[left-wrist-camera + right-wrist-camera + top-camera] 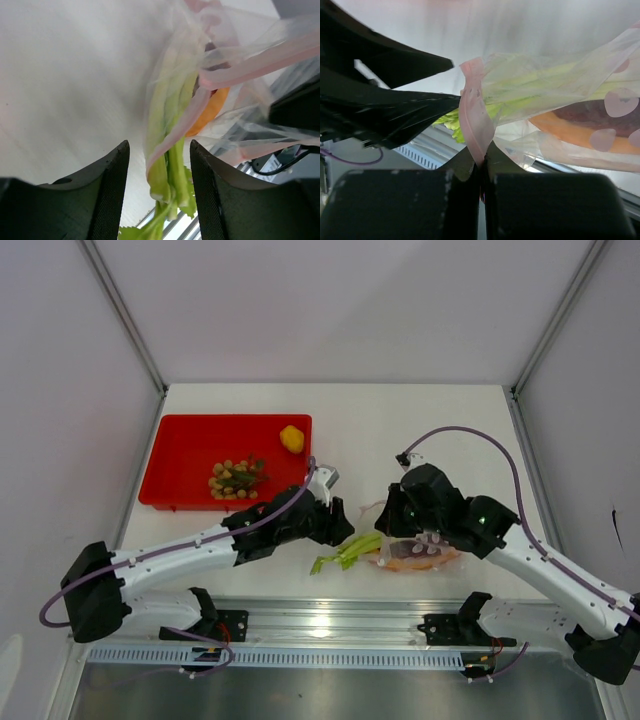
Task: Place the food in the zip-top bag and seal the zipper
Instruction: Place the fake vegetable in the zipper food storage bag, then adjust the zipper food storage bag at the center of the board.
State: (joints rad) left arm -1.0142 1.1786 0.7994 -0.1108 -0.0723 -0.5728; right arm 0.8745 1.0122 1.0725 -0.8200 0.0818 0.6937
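Note:
The clear zip-top bag (420, 558) lies near the front edge and holds an orange carrot-like piece (570, 132) and a purple-brown sweet potato (592, 112). The green-white stalks (345, 552) are partly inside its mouth, with their leafy ends sticking out to the left. My right gripper (481, 170) is shut on the pink zipper strip (472, 120) at the mouth. My left gripper (159, 190) is open with the stalks (167, 165) below its jaws, apart from both fingers. The yellow fruit (291, 438) and the tan berries (235, 478) lie in the red tray (180, 455).
The red tray stands at the back left of the white table. A metal rail (330, 615) runs along the front edge just beyond the bag. Grey walls close in the left, right and back.

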